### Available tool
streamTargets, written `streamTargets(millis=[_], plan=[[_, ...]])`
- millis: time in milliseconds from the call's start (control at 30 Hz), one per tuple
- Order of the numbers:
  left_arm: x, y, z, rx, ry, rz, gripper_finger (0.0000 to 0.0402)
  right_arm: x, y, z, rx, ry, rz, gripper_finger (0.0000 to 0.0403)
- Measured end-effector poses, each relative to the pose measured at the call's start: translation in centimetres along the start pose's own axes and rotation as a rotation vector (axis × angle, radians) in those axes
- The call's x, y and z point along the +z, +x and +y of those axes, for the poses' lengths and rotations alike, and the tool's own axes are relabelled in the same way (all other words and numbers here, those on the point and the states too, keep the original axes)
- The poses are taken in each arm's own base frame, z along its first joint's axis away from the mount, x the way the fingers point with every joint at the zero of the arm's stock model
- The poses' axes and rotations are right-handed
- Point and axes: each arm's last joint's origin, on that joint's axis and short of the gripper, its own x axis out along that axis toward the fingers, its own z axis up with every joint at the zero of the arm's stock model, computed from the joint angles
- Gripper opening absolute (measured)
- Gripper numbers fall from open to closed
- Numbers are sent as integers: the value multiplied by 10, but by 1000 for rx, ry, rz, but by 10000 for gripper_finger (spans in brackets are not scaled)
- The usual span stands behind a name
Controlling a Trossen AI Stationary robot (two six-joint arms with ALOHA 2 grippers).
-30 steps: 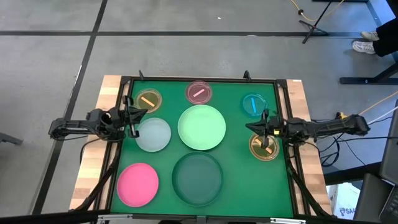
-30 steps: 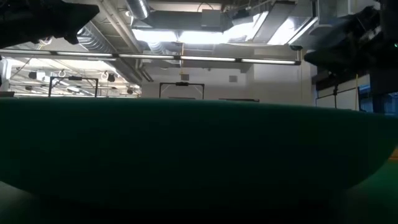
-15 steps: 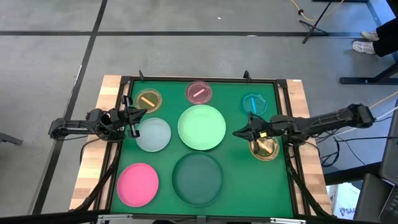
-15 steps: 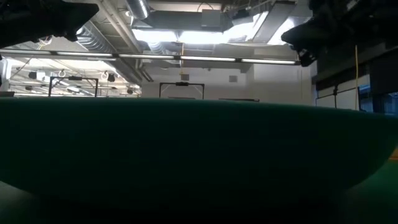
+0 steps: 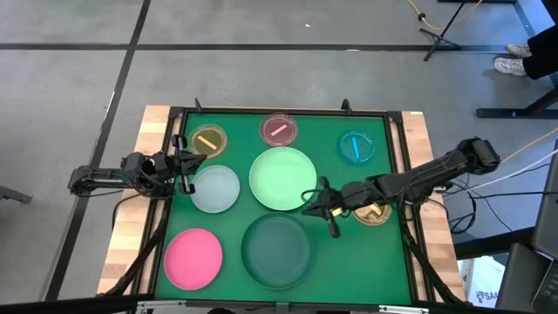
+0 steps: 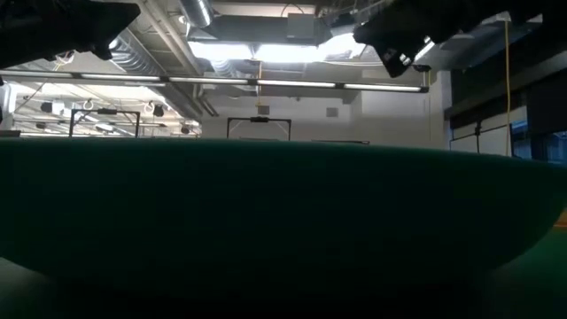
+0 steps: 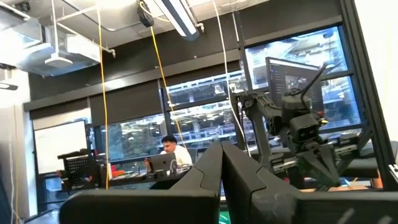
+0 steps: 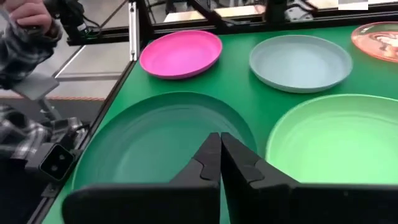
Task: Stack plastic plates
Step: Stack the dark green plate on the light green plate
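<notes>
Eight plates lie flat on the green mat. Large ones: light green [image 5: 282, 179] in the middle, dark green [image 5: 277, 251] at the near edge, hot pink [image 5: 193, 258] near left. The medium pale blue plate [image 5: 214, 188] is left of the light green one. Small ones: yellow [image 5: 207, 139], pink [image 5: 278, 130], cyan [image 5: 356, 146] along the far side, amber [image 5: 370, 210] on the right. My right gripper [image 5: 314, 206] is shut and hovers between the light green [image 8: 336, 140] and dark green [image 8: 161, 146] plates, pointing left. My left gripper [image 5: 187, 170] is shut beside the pale blue plate's left rim.
A dark frame [image 5: 397, 139] borders the mat, with wooden table strips [image 5: 131, 201] outside it. The dark green plate's rim [image 6: 283, 213] fills the low view. A person's plaid sleeve [image 8: 18, 37] shows beyond the table's left near corner. Bare mat [image 5: 349, 262] lies near right.
My right gripper has travelled from above the amber plate toward the table's left, turning to point left, and now stands over the gap between the light green and dark green plates. The plates have stayed where they were.
</notes>
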Motion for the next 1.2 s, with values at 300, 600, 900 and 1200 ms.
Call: streamTargets(millis=[300,600,900,1200], plan=[[0,0,0,1,22,-5,1,-6,27,0,-50,152,140,57],[2,0,0,4,21,-16,1,-41,49,-7,-171,260,322,177],[3,0,1,8,13,-33,1,-65,68,-11,-220,330,401,191],[5,0,1,3,6,-55,1,-69,75,-11,-225,386,380,171]])
